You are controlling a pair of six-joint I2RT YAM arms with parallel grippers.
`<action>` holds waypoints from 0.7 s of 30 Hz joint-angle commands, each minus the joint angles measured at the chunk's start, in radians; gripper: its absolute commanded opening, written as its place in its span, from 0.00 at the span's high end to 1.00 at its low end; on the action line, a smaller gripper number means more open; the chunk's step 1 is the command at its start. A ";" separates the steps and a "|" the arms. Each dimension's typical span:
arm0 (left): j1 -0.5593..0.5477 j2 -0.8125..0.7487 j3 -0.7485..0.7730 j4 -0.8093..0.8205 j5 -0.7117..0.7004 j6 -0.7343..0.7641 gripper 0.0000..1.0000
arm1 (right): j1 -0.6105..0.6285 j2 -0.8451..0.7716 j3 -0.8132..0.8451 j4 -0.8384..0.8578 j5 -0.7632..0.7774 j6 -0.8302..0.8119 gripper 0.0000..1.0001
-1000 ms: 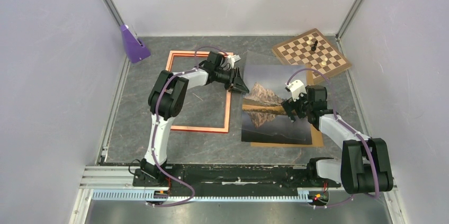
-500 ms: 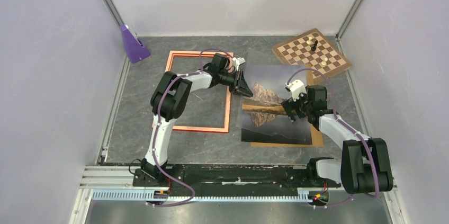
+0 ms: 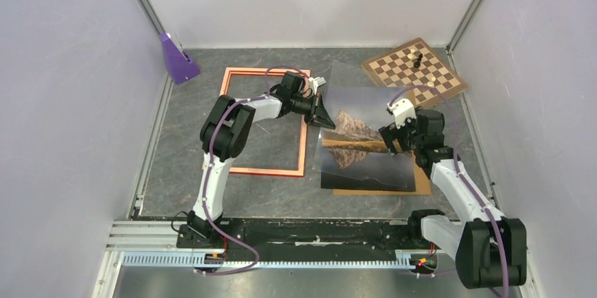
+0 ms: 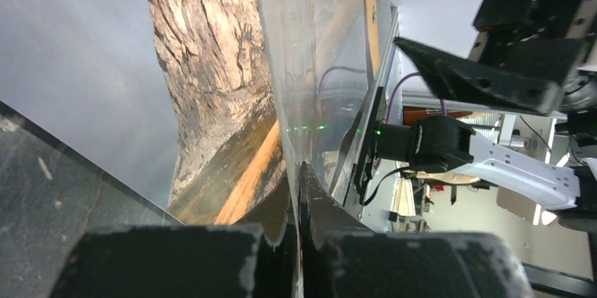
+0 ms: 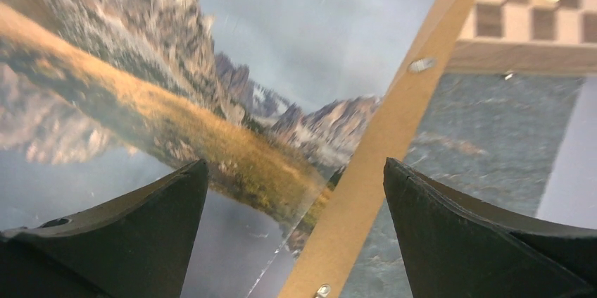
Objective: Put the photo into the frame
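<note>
The left claw (image 3: 325,119) is now pressed together on the near edge of a clear sheet (image 4: 310,65). A second ago its fingers were partly apart and set a little back from that edge. In the left wrist view the sheet rises edge-on straight out of the closed fingertips. I cannot tell whether the photo's (image 3: 352,164) edge is caught between them too.

The photo lies flat on the desk (image 3: 190,136), directly ahead of the left claw's tips and stretching away from them. It rests on a brown backing board (image 3: 422,184) and has not shifted from a second ago. The frame (image 3: 267,171) lies behind the left claw, under that arm's forearm, with its nearest rail just beside the fingers. It is empty and has not moved.

The right claw (image 3: 389,141) is spread wide over the photo's far side. Its wrist view shows the mountain and golden grass band above and beyond the left finger. The backing board's edge runs between the two fingers. Since the earlier frame the right claw has risen a little and stays over the same spot on the photo. Its fingers have stayed as wide apart as before.

The chessboard (image 3: 394,72) lies well beyond the right claw, untouched.
</note>
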 commanded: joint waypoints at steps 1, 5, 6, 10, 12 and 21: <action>0.006 -0.088 -0.019 0.071 0.032 -0.056 0.98 | 0.000 -0.071 0.106 -0.025 -0.024 0.034 0.02; 0.027 -0.150 -0.048 0.087 0.049 -0.076 0.98 | 0.000 -0.111 0.159 -0.046 -0.045 0.051 0.02; 0.037 -0.167 -0.058 0.102 0.058 -0.092 0.98 | 0.001 -0.117 0.170 -0.050 -0.049 0.056 0.02; 0.074 -0.235 -0.114 0.216 0.114 -0.209 0.98 | 0.000 -0.138 0.200 -0.064 -0.071 0.071 0.02; 0.089 -0.268 -0.148 0.285 0.136 -0.273 0.98 | 0.000 -0.148 0.207 -0.069 -0.077 0.074 0.02; 0.179 -0.411 -0.275 0.292 0.202 -0.311 0.98 | 0.001 -0.167 0.201 -0.077 -0.108 0.075 0.02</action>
